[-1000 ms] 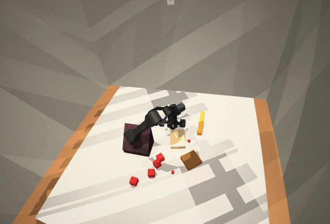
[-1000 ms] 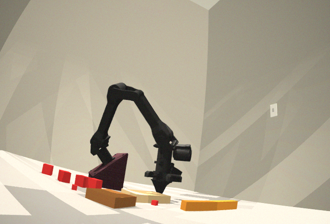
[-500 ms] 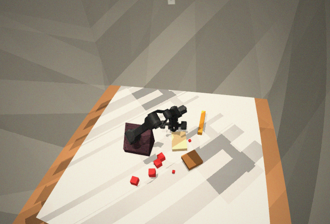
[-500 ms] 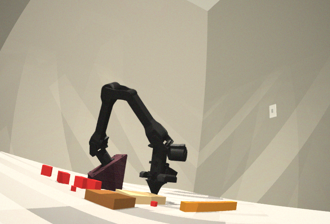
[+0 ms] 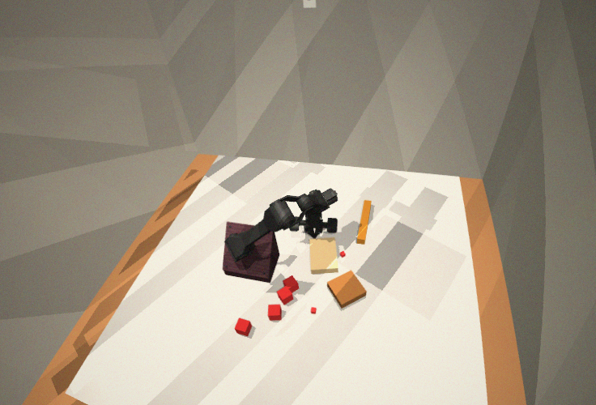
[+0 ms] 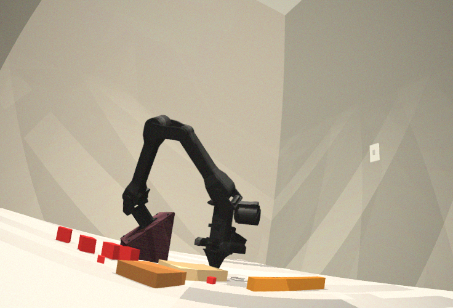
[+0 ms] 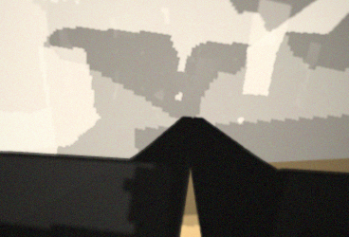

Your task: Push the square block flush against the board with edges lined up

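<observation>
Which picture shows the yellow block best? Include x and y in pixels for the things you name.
The top view: it shows the whole top of the yellow block (image 5: 324, 254) (image 6: 194, 266) (image 7: 191, 227). The outside view has it partly behind the brown block (image 6: 146, 268). The wrist view shows only slivers.

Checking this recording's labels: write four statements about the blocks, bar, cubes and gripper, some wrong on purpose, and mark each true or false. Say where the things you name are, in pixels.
1. The gripper (image 5: 314, 236) (image 6: 215, 267) (image 7: 191, 127) is open. False: its fingers are shut.
2. The brown block (image 5: 346, 288) (image 6: 148, 271) lies flat. True.
3. The pale block (image 5: 323, 254) (image 6: 194, 266) (image 7: 322, 165) touches the orange bar (image 5: 364, 222) (image 6: 285, 283). False: a gap separates them.
4. Six red cubes (image 5: 274, 312) (image 6: 87, 244) show in the top view. True.
</observation>
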You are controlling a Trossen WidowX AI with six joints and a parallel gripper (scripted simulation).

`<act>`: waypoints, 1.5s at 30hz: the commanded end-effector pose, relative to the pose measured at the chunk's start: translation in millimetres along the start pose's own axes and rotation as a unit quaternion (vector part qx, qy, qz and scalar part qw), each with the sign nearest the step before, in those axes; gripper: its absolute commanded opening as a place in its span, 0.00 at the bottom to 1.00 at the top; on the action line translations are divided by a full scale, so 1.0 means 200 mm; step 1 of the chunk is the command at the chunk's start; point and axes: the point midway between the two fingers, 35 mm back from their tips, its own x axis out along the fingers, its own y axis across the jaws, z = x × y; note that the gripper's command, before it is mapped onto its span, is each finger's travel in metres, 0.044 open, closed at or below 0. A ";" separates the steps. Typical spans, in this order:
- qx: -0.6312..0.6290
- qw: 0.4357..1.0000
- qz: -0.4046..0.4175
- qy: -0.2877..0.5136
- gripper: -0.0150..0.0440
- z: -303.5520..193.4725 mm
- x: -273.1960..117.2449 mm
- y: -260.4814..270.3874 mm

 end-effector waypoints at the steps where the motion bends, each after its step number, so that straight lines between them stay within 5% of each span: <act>1: 0.000 1.000 -0.001 -0.003 0.25 0.04 -0.01 0.00; 21: 0.001 1.000 0.000 -0.001 0.25 0.20 0.00 0.00; 27: 0.001 1.000 0.000 -0.002 0.25 0.17 -0.28 0.00; 42: -0.072 0.997 0.000 -0.001 0.25 0.02 -0.27 0.04; 45: -0.071 0.997 0.000 -0.001 0.25 0.02 -0.13 0.03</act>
